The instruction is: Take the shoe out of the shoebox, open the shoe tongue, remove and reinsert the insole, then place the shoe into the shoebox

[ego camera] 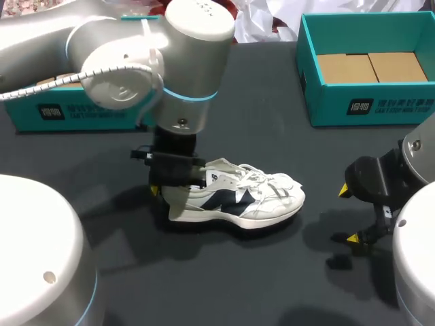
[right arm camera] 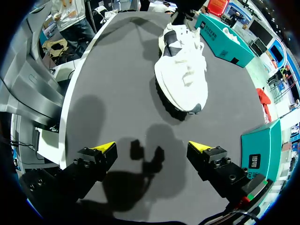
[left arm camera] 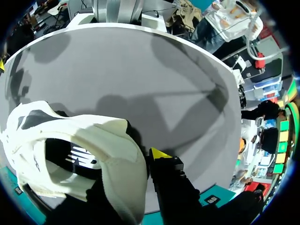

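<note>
A white sneaker with navy panels is held upright a little above the black table, toe pointing right. My left gripper comes down on its heel and is shut on the heel collar. In the left wrist view one yellow-tipped finger is outside the white heel, while the other is hidden inside the shoe. My right gripper is low over the table, to the right of the toe, open and holding nothing. In its wrist view the shoe lies ahead of the open gripper, well apart from it.
An open teal shoebox with brown card inside stands at the back right, also visible beside my right gripper. A second teal box sits at the back left, partly behind my left arm. White paper lies at the table's far edge.
</note>
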### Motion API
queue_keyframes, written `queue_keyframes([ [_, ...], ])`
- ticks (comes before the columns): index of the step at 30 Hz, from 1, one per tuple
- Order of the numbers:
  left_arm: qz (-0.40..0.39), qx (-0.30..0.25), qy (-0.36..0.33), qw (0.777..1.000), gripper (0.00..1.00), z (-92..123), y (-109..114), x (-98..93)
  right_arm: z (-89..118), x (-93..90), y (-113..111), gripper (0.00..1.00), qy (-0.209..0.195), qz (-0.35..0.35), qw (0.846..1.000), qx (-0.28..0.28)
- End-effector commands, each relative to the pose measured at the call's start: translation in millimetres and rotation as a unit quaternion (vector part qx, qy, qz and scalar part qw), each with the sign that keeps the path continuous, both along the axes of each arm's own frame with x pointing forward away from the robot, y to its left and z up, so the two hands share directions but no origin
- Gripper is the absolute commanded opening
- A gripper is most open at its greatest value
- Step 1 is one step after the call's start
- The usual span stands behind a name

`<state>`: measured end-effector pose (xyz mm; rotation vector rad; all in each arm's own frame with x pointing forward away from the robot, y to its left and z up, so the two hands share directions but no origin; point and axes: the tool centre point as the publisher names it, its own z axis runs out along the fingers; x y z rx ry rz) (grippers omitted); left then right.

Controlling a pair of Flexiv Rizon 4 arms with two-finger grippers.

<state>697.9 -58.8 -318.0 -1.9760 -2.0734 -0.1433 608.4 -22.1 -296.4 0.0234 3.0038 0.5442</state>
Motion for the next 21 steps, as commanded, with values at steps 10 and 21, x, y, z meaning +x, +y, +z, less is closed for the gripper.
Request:
queue_keyframes([
  [10,-0.020,-0.028,-0.042,0.999,0.00,-31.5,-14.4,-0.6,-0.3,-2.4,0.0,1.00,-0.002,-0.001,1.000,-0.001],
  [21,-0.034,-0.027,-0.071,0.997,0.00,-52.2,-21.9,1.2,-0.3,-2.4,0.0,1.00,-0.002,-0.001,1.000,-0.001],
])
